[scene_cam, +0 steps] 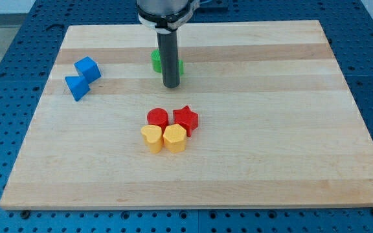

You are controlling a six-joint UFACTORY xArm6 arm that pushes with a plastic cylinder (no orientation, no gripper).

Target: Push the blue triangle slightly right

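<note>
The blue triangle lies near the board's left edge, touching a blue cube just above and to its right. My tip is the lower end of the dark rod, near the top middle of the board. It stands well to the right of the blue triangle and touches no blue block. A green block sits just behind the rod, partly hidden by it.
A cluster sits at the board's middle: a red cylinder, a red star, a yellow heart and a yellow hexagon-like block. The wooden board lies on a blue perforated table.
</note>
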